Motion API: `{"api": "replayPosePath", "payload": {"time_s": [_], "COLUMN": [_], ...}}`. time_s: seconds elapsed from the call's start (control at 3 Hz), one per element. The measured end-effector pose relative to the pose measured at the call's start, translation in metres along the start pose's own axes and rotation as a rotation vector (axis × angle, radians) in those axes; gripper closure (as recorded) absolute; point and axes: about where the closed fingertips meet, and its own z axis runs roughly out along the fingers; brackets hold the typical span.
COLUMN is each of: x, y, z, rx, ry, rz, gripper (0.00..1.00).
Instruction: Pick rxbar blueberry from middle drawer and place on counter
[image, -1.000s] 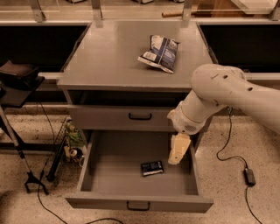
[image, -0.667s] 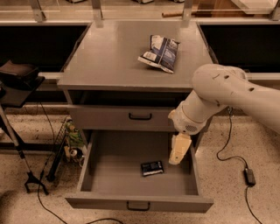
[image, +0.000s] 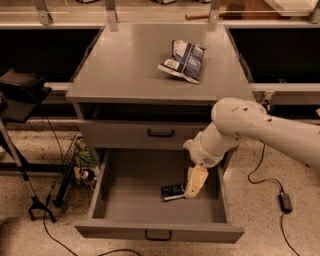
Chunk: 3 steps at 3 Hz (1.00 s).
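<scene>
Item 1, gripper: hangs inside the open middle drawer; apart or together, I cannot tell.
Item 2, blueberry bar: flat on the drawer floor just beside the tool's tip, not yet lifted.
Item 3, counter: placement outstanding; 1 chip bag lies there, well beyond the tool.
Contact with the bar: hidden.

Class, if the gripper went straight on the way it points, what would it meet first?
The gripper points down into the drawer: likely the edge of the rxbar, or the floor beside it; depth unclear.
</scene>
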Motion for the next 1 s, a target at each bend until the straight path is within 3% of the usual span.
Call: {"api": "replayPosePath", "payload": {"time_s": [0.33,1.0], "x": [0.007,0.006], "y": [-0.006,-0.047], "z": [0.058,0.163], "rx": [-0.014,0.017], "ry": [-0.030,-0.028], "rz": [-0.003,0.039], "gripper": [0.00,0.00]}}
